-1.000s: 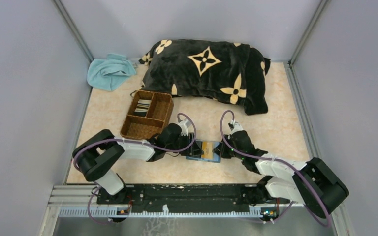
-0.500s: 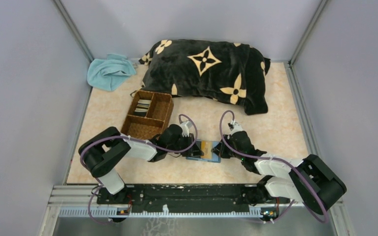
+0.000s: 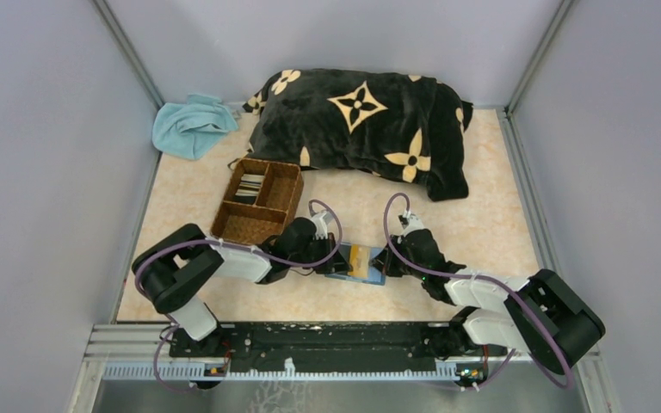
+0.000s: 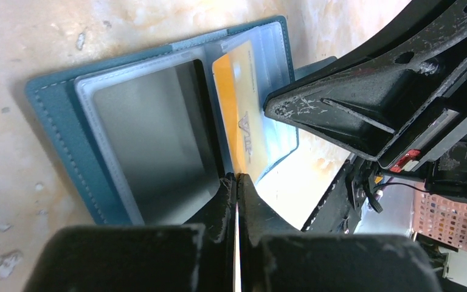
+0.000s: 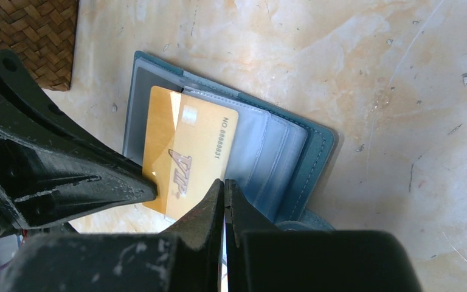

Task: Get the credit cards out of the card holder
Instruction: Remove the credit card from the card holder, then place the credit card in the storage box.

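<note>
From above, the card holder [image 3: 370,275] lies open on the table [image 3: 491,215], near the middle of its near half, between the two arms. The left gripper [image 3: 334,259] reaches its left edge and the right gripper [image 3: 386,262] its right edge. A gold card [image 3: 360,256] shows on its open face. Far left of it stands a woven tray [image 3: 286,202] with stacked cards [image 3: 249,185] in its far-left compartment. A black flowered pillow [image 3: 361,129] and a teal cloth [image 3: 191,126] lie along the far side

In the left wrist view, the left gripper [image 4: 237,177] has its fingers pressed together at the end of the gold card [image 4: 238,109], which stands tilted out of the holder's clear sleeves. Whether the card's edge is pinched between them cannot be told. The right gripper [image 4: 280,106] comes in from the other side

In the right wrist view, the right gripper [image 5: 224,182] is also pressed together, tips on the clear sleeves of the card holder [image 5: 316,164]. The gold card [image 5: 188,152] sticks out leftward, the left gripper [image 5: 149,188] touching its corner
</note>
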Motion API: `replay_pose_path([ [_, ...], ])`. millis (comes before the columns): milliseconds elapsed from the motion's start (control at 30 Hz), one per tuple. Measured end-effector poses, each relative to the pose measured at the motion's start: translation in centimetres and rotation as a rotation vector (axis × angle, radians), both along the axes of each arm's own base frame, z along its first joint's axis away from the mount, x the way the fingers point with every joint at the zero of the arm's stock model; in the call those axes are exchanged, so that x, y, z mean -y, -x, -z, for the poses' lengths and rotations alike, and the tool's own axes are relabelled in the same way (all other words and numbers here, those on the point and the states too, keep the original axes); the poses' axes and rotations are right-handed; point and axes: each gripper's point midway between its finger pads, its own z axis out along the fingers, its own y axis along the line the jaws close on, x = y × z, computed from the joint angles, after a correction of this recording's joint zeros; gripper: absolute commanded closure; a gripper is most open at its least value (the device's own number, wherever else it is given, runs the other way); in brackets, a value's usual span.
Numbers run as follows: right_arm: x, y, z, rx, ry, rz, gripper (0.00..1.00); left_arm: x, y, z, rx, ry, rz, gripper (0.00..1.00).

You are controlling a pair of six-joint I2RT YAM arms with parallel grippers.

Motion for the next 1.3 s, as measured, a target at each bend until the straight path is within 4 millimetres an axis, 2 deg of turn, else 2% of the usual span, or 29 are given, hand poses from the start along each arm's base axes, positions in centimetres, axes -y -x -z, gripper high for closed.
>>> replay_pose_path([
  [333,0.0,0.0,0.0,0.0,0.0,0.0,0.96,-3.1,-1.0,-0.6,0.026,-0.031,-0.06,1.0],
  [567,0.0,0.1,-0.2,0.004,-0.003,-0.007,0.95,-4.8,-1.7,-3.4,0.111,-0.044,-0.09,1.0],
  [667,0.1,0.7,-0.3,0.007,-0.009,-0.026,0.89,-5.5,-2.0,-5.2,0.159,-0.032,-0.106,1.0],
  [733,0.1,1.3,-0.7,0.022,-0.026,-0.047,0.76,-6.0,-2.3,-6.5,0.186,-0.016,-0.116,1.0],
  [833,-0.3,2.1,-2.5,0.085,-0.097,-0.093,0.54,-6.2,-2.5,-8.0,0.209,0.024,-0.111,1.0],
  [900,-0.8,2.4,-4.3,0.14,-0.156,-0.122,0.47,-6.2,-2.3,-8.7,0.214,0.062,-0.094,1.0],
  [1000,-1.6,2.7,-7.8,0.248,-0.246,-0.172,0.45,-5.8,-1.2,-9.1,0.201,0.128,-0.044,1.0],
  [1067,-2.0,3.0,-9.2,0.286,-0.278,-0.206,0.44,-5.2,-0.1,-9.3,0.184,0.181,0.01,1.0],
  [1167,-2.5,3.4,-10.2,0.299,-0.302,-0.245,0.44,-4.2,1.3,-10.0,0.161,0.263,0.095,1.0],
  [1300,-2.8,3.8,-10.2,0.291,-0.309,-0.278,0.46,-3.1,2.8,-11.1,0.154,0.345,0.18,1.0],
])
